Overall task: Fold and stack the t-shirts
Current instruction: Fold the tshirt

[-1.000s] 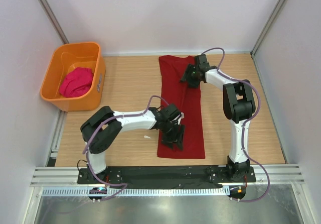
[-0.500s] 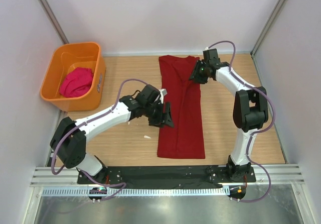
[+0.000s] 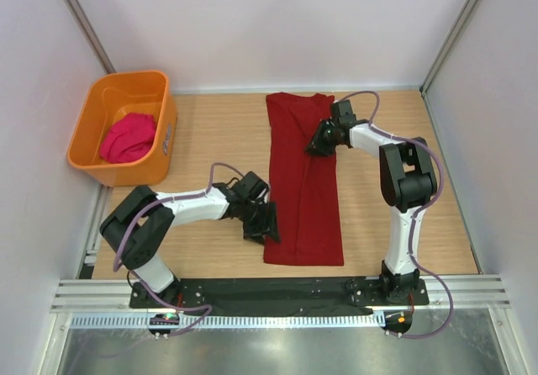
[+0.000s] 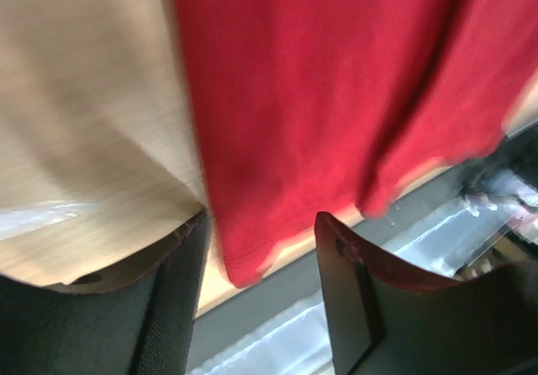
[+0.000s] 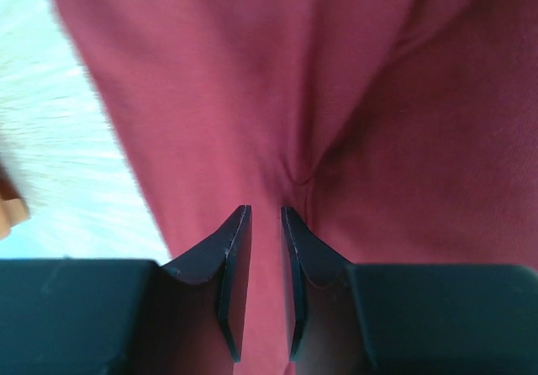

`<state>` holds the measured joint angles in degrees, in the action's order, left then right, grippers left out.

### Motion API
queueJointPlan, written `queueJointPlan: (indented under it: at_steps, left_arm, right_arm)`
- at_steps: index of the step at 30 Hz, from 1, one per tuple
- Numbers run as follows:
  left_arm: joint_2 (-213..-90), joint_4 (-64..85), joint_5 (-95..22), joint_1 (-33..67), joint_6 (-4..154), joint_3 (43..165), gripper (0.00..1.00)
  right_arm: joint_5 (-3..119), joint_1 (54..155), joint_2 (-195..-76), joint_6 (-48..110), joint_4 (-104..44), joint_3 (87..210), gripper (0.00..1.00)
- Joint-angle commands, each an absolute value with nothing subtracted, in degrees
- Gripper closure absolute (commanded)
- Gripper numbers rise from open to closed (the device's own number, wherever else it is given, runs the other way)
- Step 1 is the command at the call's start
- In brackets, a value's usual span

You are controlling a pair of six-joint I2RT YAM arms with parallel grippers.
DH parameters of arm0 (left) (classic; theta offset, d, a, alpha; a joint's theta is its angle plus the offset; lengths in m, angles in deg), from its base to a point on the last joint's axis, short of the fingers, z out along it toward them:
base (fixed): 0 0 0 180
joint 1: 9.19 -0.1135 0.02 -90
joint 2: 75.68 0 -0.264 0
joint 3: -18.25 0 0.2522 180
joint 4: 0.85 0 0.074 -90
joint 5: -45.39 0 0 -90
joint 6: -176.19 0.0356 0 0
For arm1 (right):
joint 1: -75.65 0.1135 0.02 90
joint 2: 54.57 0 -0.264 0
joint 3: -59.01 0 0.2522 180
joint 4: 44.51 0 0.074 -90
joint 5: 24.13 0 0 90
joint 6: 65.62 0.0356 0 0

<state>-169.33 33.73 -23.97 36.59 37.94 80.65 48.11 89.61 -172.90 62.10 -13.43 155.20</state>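
Note:
The dark crimson t-shirt (image 3: 304,182) lies as a long folded strip down the middle of the table. My left gripper (image 3: 262,224) is open at the strip's near left edge. In the left wrist view (image 4: 261,257) the shirt's near corner (image 4: 239,261) lies between the spread fingers. My right gripper (image 3: 318,139) is low over the strip's far right part. In the right wrist view (image 5: 266,224) its jaws stand a narrow gap apart over the red cloth (image 5: 252,81), with a small crease just ahead of the tips. The magenta-pink t-shirt (image 3: 128,137) lies bunched in the tub.
The orange plastic tub (image 3: 97,161) stands at the far left of the table. A small white scrap (image 4: 34,219) lies on the wood left of the left gripper. The black base rail (image 3: 277,289) runs along the near edge.
My left gripper has moved back toward the near edge, down the shirt's left side. My right gripper has moved a little left and nearer, onto the shirt. The shirt has not moved.

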Motion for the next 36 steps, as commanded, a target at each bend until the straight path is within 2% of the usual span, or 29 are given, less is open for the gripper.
queueJointPlan:
  at_steps: [1, 6, 11, 14, 18, 21, 24, 27, 29, 30, 33, 36]
  left_arm:
    - [-170.86, 25.75, -22.29, 39.49, 33.81, 78.86, 0.44]
    - [-172.36, 23.28, -20.71, 42.05, 32.05, 78.33, 0.44]
    - [-169.82, 21.44, -17.63, 42.75, 31.25, 78.15, 0.4]
    - [-165.61, 25.2, -20.52, 42.75, 31.69, 78.59, 0.38]
    - [-159.37, 37.48, -26.23, 42.58, 36.51, 82.01, 0.35]
    - [-155.93, 41.46, -28.0, 42.4, 37.32, 83.43, 0.33]
    - [-154.44, 42.0, -28.0, 42.05, 37.23, 82.29, 0.34]
    - [-154.08, 40.78, -28.53, 40.91, 37.49, 81.06, 0.35]
    - [-154.43, 40.68, -27.65, 38.63, 37.67, 81.58, 0.35]
    - [-154.69, 40.77, -27.04, 38.01, 37.76, 82.97, 0.36]
    - [-154.26, 42.52, -27.74, 37.13, 38.9, 86.49, 0.36]
    - [-152.77, 43.41, -28.7, 37.13, 38.73, 87.12, 0.36]
  right_arm:
    - [47.77, 89.98, -174.45, 63.67, -17.65, 154.25, 0.74]
    - [46.28, 90.86, -177.35, 65.07, -19.67, 154.51, 0.74]
    - [44.96, 91.3, -176.13, 64.37, -18.18, 156.79, 0.73]
    - [46.78, 91.3, -173.07, 59.99, -10.56, 160.39, 0.66]
    - [55.31, 91.21, -164.21, 52.17, 4.36, 162.07, 0.48]
    - [62.94, 91.21, -155.43, 49.7, 11.5, 158.65, 0.4]
    - [64.55, 90.95, -149.52, 49.17, 14.77, 150.05, 0.39]
    - [65.25, 90.86, -140.73, 49.6, 9.63, 136.37, 0.39]
    - [65.0, 90.77, -137.2, 49.17, 5.66, 133.95, 0.39]
    - [64.91, 90.86, -137.02, 48.38, 1.03, 133.33, 0.34]
    - [65.61, 90.94, -141.22, 47.94, -5.14, 135.6, 0.3]
    - [65.61, 91.73, -149.21, 48.9, -7.89, 143.06, 0.28]
